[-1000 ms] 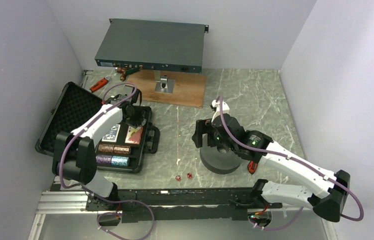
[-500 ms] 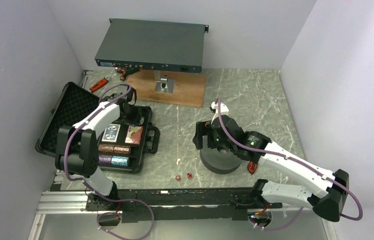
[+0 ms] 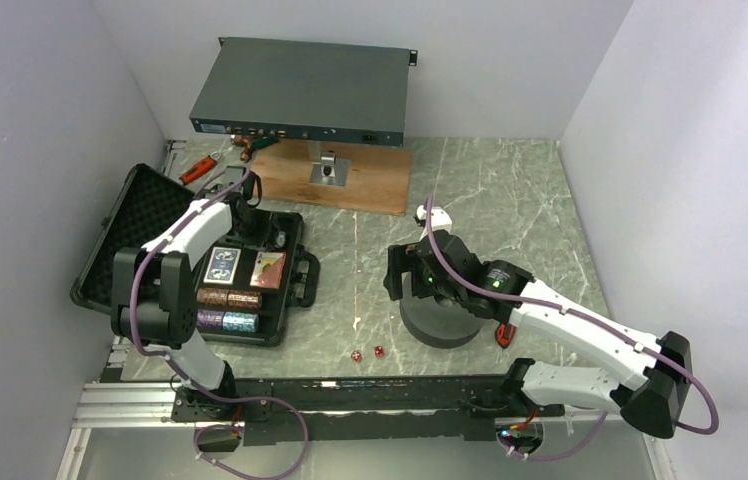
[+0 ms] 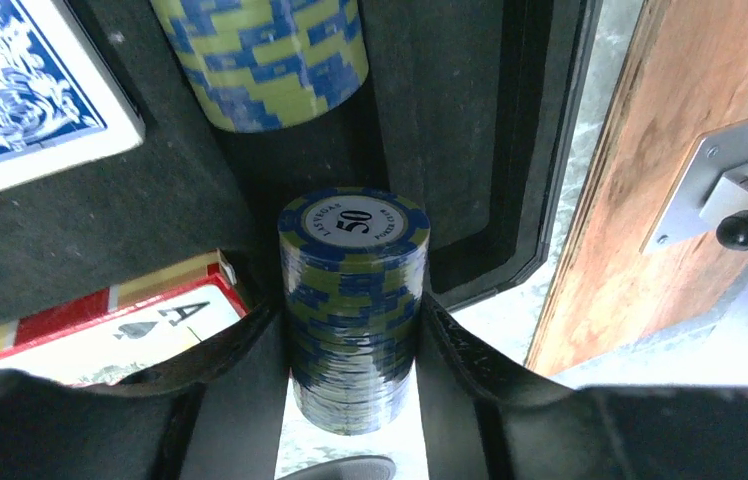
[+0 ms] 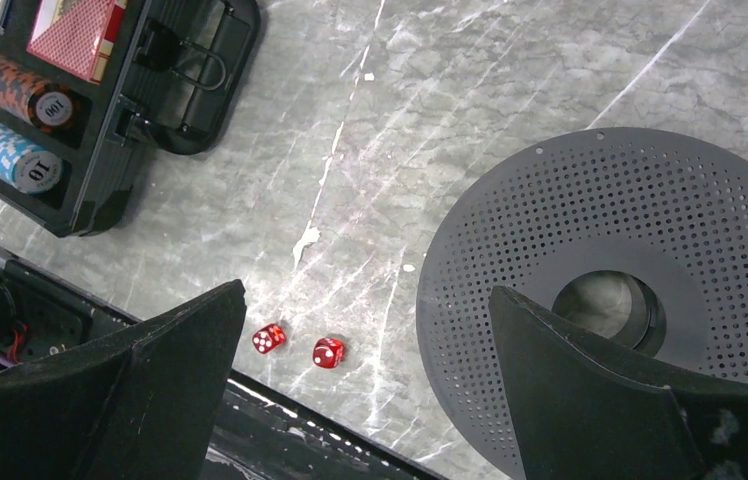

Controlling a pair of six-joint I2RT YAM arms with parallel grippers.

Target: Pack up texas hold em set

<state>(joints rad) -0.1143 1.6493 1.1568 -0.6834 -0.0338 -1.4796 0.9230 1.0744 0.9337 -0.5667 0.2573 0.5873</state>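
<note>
While the left arm reaches to the far right corner of the open black briefcase (image 5: 100, 205), its left gripper (image 4: 352, 322) has its jaws clenched on the curved sides of a blue-and-olive chip stack (image 4: 354, 270) marked 50. The stack hangs just above the case's chip channel, where a matching stack (image 4: 265, 60) already lies. A blue card deck (image 4: 20, 90) and a red card deck (image 4: 140, 330) sit in their slots on the near side of it. Orange chips (image 5: 10, 90) and pale blue chips (image 5: 5, 155) fill the near rows.

The main risk, as I judge it, is that the stack is film-wrapped chips pinched only from two sides. A tilt or a light squeeze could let the stack slide free. It would fall into the case or over its far rim, toward the wooden board (image 4: 650, 150) just beyond. If the stack comes down crooked, it could catch on the channel wall or ride up on the stack already lying there.

The right gripper (image 5: 367, 290) hovers above the grey bench (image 5: 510, 70), jaws spread wide and grasping nothing. Two small red dice (image 5: 328, 352) lie below it, near the bench's near edge. The dark foam ring (image 5: 630, 230) lies just right of them. Wide jaws closing on such small cubes could flick one off the near edge, or the right jaw could snag the ring. The foam-lined lid (image 3: 145, 235) lies open at the left, and any chip left proud could stop it from closing.
</note>
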